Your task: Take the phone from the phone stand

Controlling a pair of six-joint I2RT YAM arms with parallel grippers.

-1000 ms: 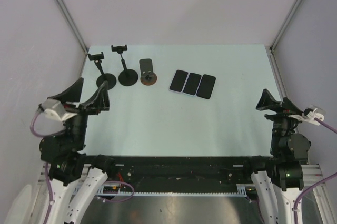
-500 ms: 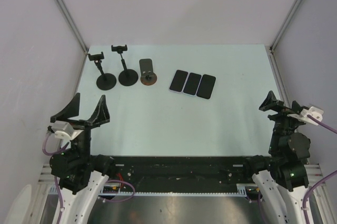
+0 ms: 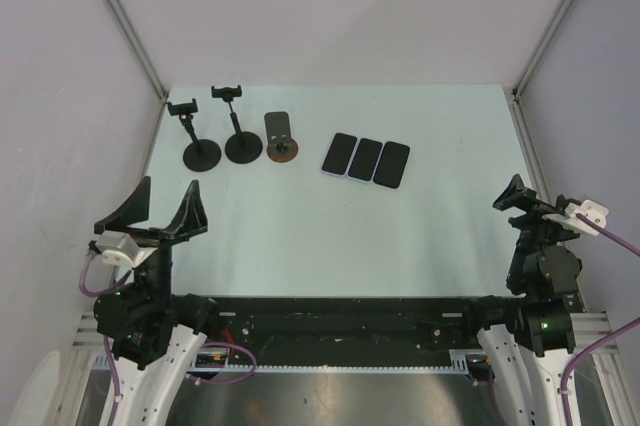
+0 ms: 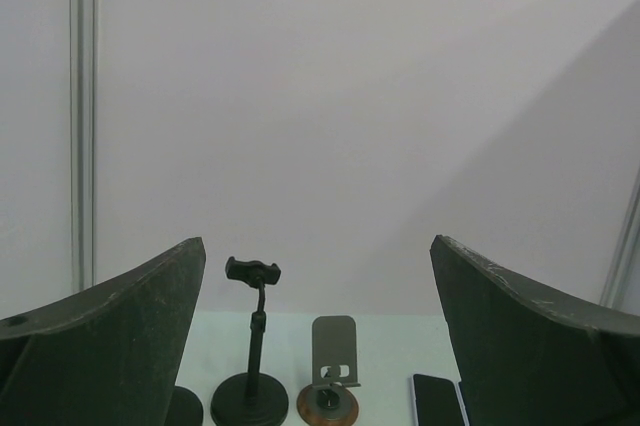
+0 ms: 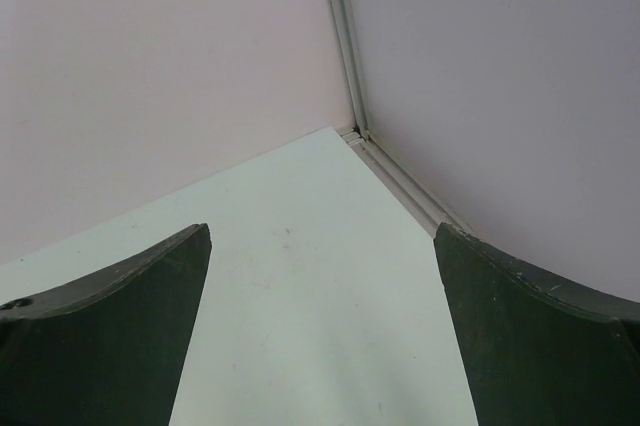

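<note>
Phones [image 3: 365, 159]: three dark slabs lying flat, side by side | left claw [image 3: 170, 186]: spread wide, empty | right claw [image 5: 321, 229]: spread wide, empty

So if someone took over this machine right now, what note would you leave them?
Left gripper: open, empty, near its base.
Right gripper: open, empty, near its base.
Three phones lie flat, side by side, on the table. The two black clamp stands and the brown-based stand at far left hold nothing.
Done: no phone sits on any stand.
Left: seemingly nothing.
</note>
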